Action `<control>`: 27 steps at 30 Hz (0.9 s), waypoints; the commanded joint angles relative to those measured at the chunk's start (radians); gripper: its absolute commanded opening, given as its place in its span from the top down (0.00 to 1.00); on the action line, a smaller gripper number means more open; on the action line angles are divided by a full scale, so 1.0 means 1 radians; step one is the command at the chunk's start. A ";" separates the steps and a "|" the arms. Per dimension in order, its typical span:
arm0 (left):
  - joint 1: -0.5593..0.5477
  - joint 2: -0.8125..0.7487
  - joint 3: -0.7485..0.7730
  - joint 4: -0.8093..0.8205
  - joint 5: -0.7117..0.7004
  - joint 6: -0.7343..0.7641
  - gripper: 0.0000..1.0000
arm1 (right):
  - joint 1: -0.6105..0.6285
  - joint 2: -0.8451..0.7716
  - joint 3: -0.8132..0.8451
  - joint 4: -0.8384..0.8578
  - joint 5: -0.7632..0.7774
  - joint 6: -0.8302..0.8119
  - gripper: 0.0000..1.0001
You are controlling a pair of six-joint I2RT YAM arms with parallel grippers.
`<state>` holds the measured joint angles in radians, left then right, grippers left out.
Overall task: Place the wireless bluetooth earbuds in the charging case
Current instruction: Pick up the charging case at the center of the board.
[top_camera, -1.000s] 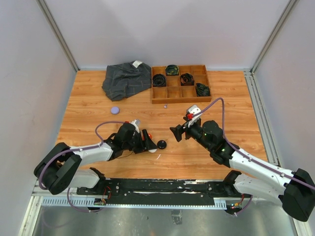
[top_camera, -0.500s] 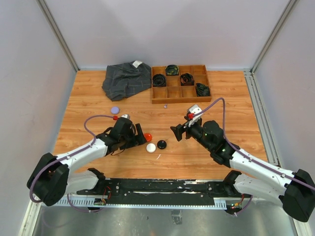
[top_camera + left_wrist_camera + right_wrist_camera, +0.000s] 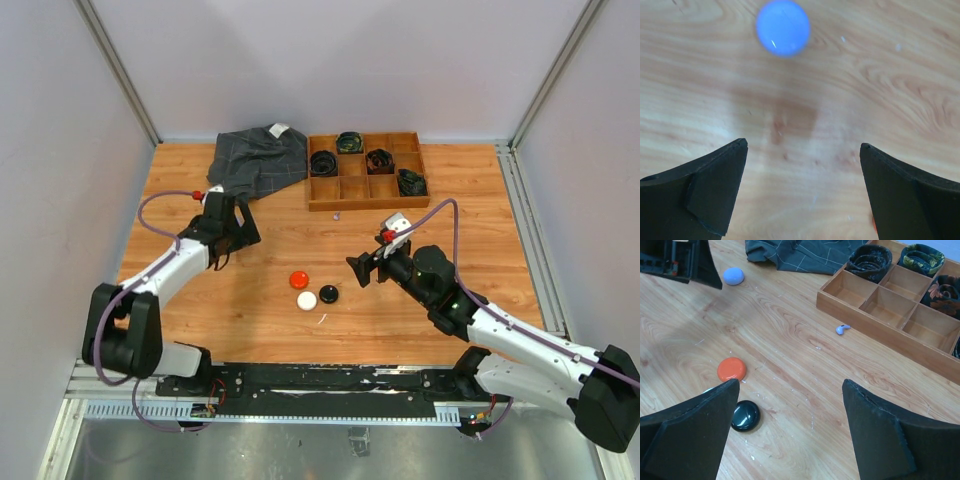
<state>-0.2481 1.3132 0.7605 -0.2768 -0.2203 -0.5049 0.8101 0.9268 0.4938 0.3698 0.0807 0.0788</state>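
Your left gripper (image 3: 802, 145) stands spread and empty, purple puck (image 3: 783, 27) at its 12 o'clock. Your right gripper (image 3: 790, 382) stands spread, purple earbud (image 3: 842, 329) at 1 o'clock.

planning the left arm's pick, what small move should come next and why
Probably ease the left gripper forward: its jaws stand open with only bare table between them, and the blue round puck lies ahead of the fingertips, untouched.

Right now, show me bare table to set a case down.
Free: wood right of the wooden tray, out to the table edge; also the stretch between the left gripper and the red puck. Crowded: red puck, white puck and black puck bunched beside the right gripper; cloth and tray fill the far side.
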 commanded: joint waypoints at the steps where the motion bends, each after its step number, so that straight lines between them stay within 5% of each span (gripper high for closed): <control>1: 0.066 0.132 0.103 0.034 -0.075 0.068 0.01 | -0.008 -0.023 -0.018 0.026 0.033 0.006 0.14; 10: 0.094 0.347 0.232 0.121 -0.147 0.134 0.05 | 0.001 -0.035 -0.035 0.043 0.048 0.001 0.14; 20: 0.105 0.492 0.391 0.054 -0.033 0.485 0.06 | 0.044 -0.055 -0.054 0.075 0.087 -0.041 0.14; 27: 0.161 0.548 0.491 -0.048 0.091 0.582 0.10 | 0.051 -0.056 -0.049 0.067 0.088 -0.042 0.14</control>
<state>-0.1356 1.8370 1.1934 -0.2672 -0.2279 -0.0128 0.8429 0.8848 0.4492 0.4049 0.1436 0.0517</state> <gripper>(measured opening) 0.913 0.863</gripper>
